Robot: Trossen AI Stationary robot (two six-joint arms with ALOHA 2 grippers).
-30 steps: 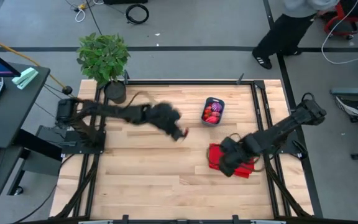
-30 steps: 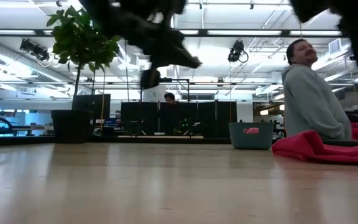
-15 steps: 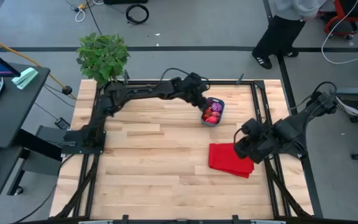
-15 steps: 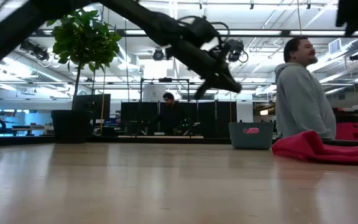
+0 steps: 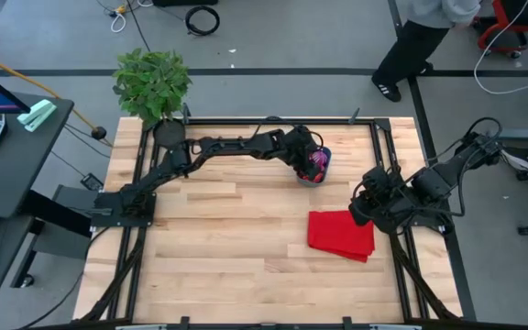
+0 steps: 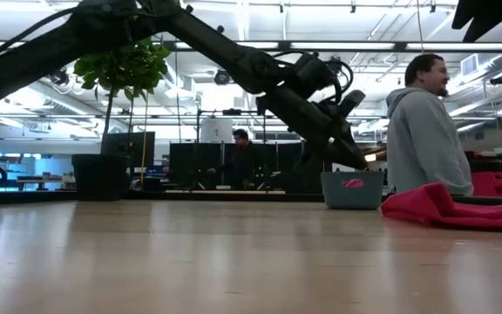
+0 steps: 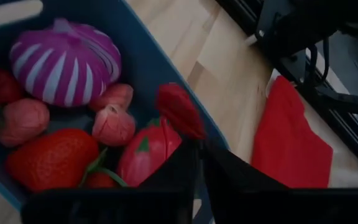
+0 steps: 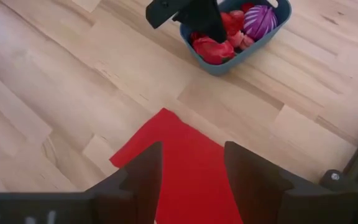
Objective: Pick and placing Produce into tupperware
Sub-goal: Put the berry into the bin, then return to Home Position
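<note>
The blue tupperware stands on the table's far right part, filled with red and pink toy produce and a purple striped piece. My left gripper hangs over the tub's inside, shut on a small red toy piece. In the low view the left gripper slants down just above the tub. My right gripper is open and touches nothing; it hovers over the right side of the flat red cloth. My left gripper pinches the small red piece by its near end between the two fingertips. The fingers slant down from the table's left. The piece sticks out past the fingertips, lifted above the other produce in the tub.
A dark pot with a leafy plant stands at the table's far left corner. The red cloth lies flat near the right edge. A person in a grey top stands beyond the table. Bare wood spans the middle and near side.
My left arm has swung from the table's middle toward the far right and come down over the tub, carrying the red piece. My right gripper has drawn back from the cloth's middle toward the right edge and risen; the cloth lies uncovered and flat.
</note>
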